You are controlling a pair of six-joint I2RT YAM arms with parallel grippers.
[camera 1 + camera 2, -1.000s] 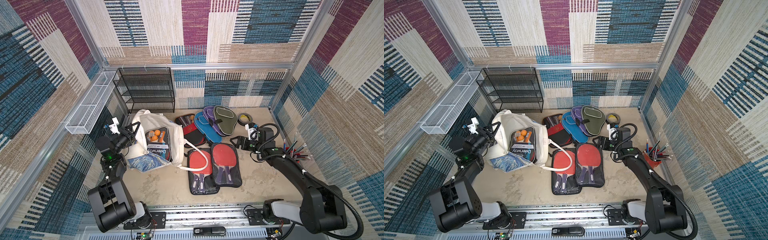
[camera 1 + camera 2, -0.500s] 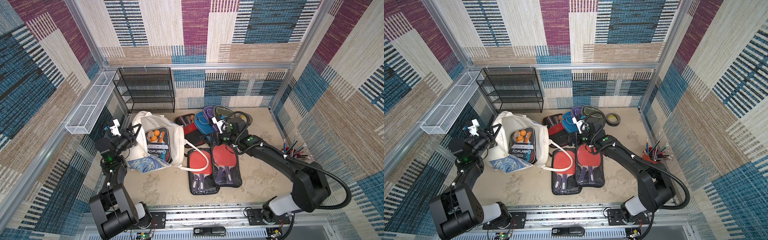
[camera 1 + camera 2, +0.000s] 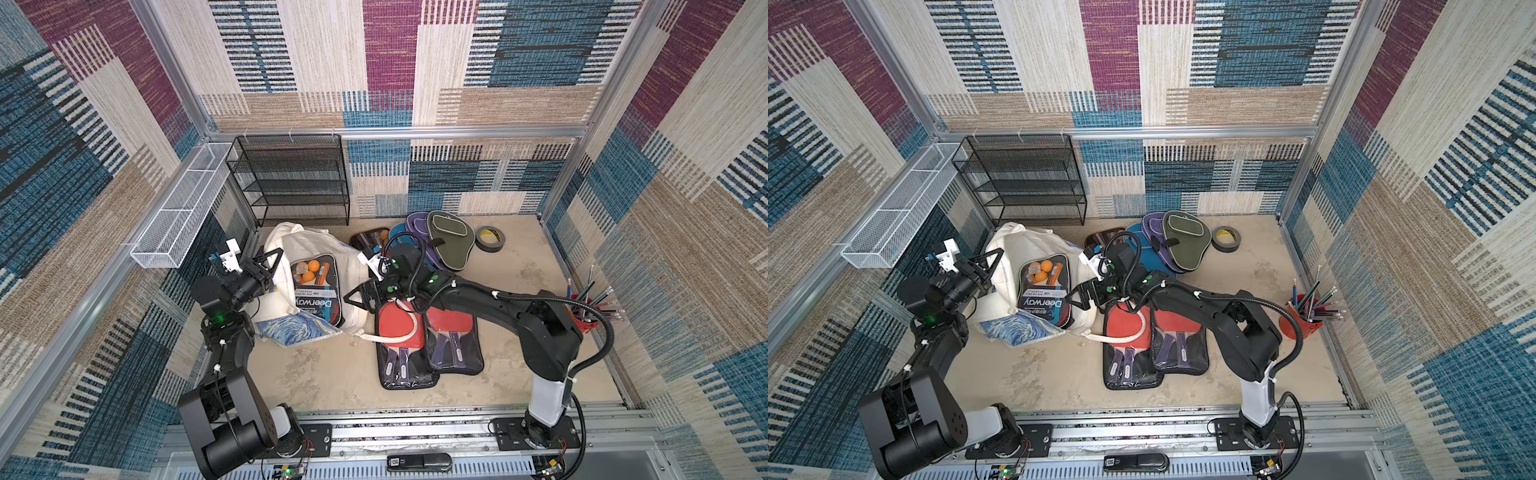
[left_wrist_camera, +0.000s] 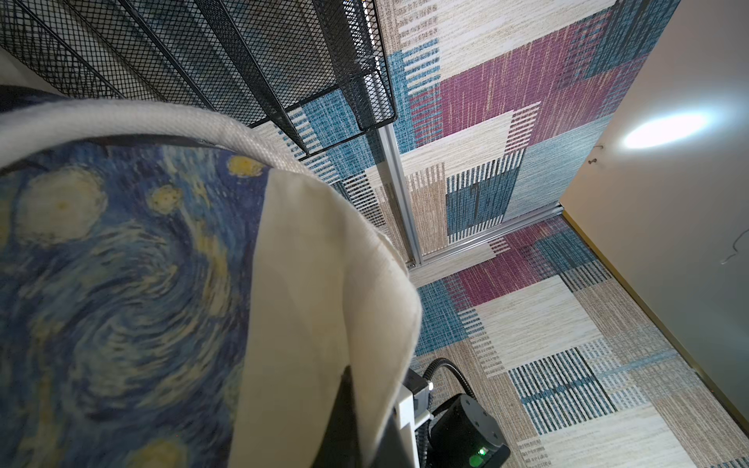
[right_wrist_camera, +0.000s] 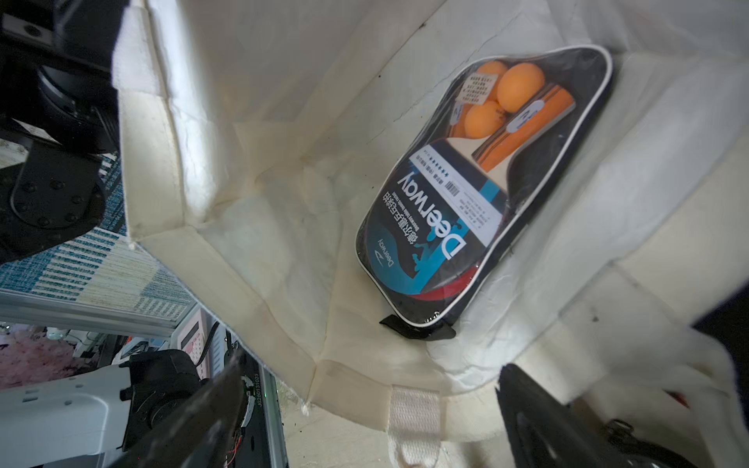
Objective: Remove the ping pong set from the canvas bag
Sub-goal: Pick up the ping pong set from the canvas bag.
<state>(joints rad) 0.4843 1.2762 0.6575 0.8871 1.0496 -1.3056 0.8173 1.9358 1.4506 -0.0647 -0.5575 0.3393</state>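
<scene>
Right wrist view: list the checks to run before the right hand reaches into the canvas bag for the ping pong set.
1. Left hand shut on the canvas bag rim, mouth held open: ok.
2. Ping pong set in view inside the bag, uncovered: ok.
3. Right hand open, at the mouth: ok.
4. Bag handle clear of the right arm: cannot tell.
</scene>
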